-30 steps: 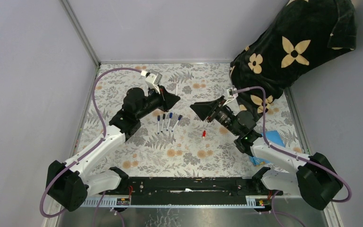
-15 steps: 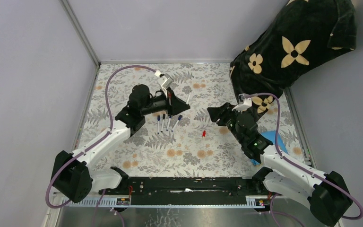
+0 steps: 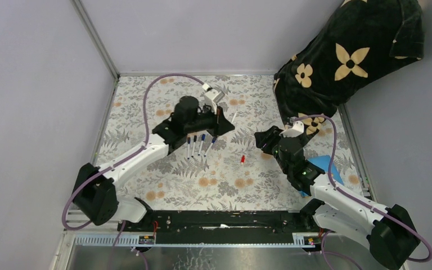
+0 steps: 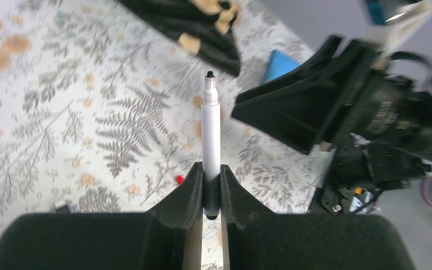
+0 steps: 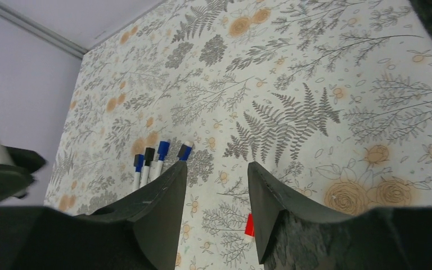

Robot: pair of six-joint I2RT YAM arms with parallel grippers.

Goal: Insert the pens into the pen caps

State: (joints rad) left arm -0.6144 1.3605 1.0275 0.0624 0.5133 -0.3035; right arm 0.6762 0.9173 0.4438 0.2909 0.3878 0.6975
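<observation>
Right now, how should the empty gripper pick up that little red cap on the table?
Pinch the red cap across its narrow middle, right gripper coming straight down, probably: it lies flat on its side, leaving only its flanks exposed.

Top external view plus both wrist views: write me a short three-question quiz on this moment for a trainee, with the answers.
1. True or false: the left gripper is shut on an uncapped pen.
2. How many capped pens lie side by side on the table? A two, B four, C six.
3. Fill in: the loose cap lying on the table is coloured ____.
Key: 1 true; 2 B; 3 red.
</observation>
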